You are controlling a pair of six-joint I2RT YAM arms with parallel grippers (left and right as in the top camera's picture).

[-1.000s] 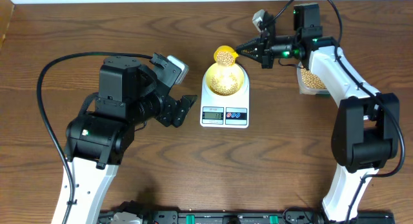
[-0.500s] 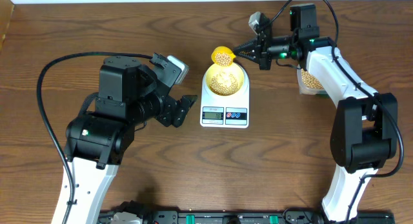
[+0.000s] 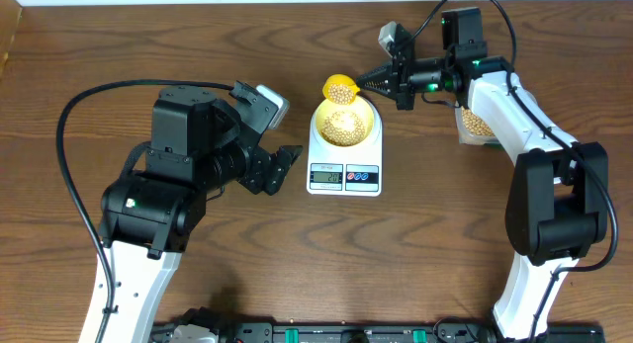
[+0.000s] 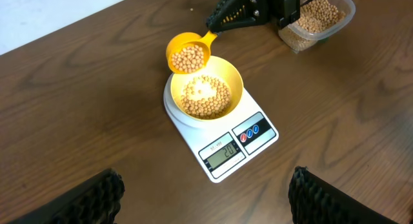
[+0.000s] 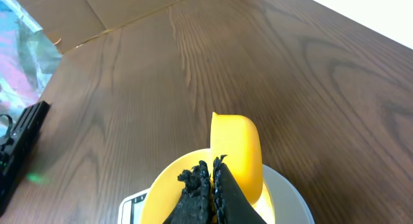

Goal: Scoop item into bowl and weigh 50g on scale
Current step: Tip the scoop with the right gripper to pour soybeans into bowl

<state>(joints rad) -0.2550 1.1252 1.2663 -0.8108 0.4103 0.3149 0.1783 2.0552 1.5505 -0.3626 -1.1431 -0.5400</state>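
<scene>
My right pincer (image 3: 368,81) is clamped together on the handle of a bright yellow scoop (image 4: 188,55). The scoop is loaded with tan beans (image 4: 206,98) and tilted toward the bowl.

The scale (image 4: 248,130) is my landmark. It sits on the wooden surface (image 3: 445,254), with its display facing my base. The pale yellow bowl (image 4: 233,79) stands on the scale's platform, partly filled with beans.

The scoop's cup hangs just past the bowl's far rim, on the side away from the display, overlapping that rim. The handle's long axis runs from the cup out to the right of the scale, toward the clear tub (image 4: 303,43). In my judgement, tipping further calls for bringing the cup back toward the display, over the bowl's middle.

My right arm is plainly the nearer one. My left pincer (image 3: 277,165) stands wide apart and empty, to the left of the scale.

Counted: one bowl, one scale, one scoop, one tub. The beans are too many to count, and lie in the bowl, the scoop and the tub.
</scene>
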